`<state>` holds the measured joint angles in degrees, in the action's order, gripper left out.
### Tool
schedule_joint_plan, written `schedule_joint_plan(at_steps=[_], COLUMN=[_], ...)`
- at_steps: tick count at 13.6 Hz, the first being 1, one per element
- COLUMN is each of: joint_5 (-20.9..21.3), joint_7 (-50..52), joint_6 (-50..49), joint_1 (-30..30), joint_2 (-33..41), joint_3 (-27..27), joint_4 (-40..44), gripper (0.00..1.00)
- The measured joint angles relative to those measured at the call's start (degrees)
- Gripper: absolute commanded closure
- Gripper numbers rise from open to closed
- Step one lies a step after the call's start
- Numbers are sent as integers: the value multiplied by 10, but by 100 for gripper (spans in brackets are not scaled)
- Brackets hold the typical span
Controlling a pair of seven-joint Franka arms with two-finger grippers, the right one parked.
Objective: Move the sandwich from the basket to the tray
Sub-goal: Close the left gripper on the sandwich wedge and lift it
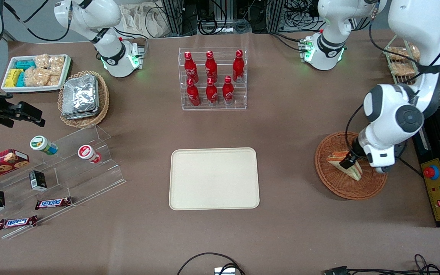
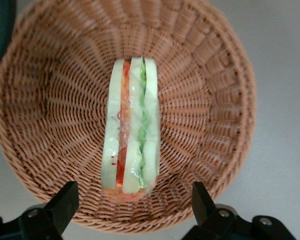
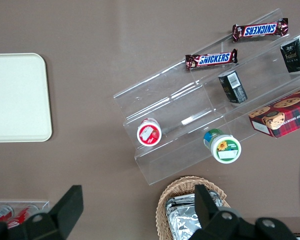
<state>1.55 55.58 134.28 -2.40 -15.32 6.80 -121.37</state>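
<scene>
The sandwich (image 1: 356, 172), a wrapped wedge of pale bread with orange, red and green layers, lies in the round reddish-brown basket (image 1: 332, 185) toward the working arm's end of the table. My left gripper (image 1: 347, 163) is low over the basket, right above the sandwich. In the left wrist view the gripper (image 2: 134, 192) is open, its two black fingers (image 2: 65, 197) spread wider than the sandwich (image 2: 132, 130) and apart from it, over the basket (image 2: 50, 100). The cream-beige tray (image 1: 214, 178) lies bare at mid-table; it also shows in the right wrist view (image 3: 17, 97).
A clear rack of red bottles (image 1: 212, 78) stands farther from the camera than the tray. A control box with a red button (image 1: 431, 172) lies beside the basket. A stepped acrylic shelf with snacks (image 1: 57, 172), an oval foil-pack basket (image 1: 83, 98) and a white snack tray (image 1: 36, 72) lie toward the parked arm's end.
</scene>
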Motion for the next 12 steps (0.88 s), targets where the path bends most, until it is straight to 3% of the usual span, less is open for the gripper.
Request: schedule_joint_plan(at_steps=[9,11,12], joint_5=[9,11,12], joint_7=[4,7,8], joint_6=[7,16,22], joint_1=[-1,-1,-2], joint_2=[-19,-27,-31], joint_3=[-4,-6,-7], joint_4=[4,6,6], gripper=[2,43,50])
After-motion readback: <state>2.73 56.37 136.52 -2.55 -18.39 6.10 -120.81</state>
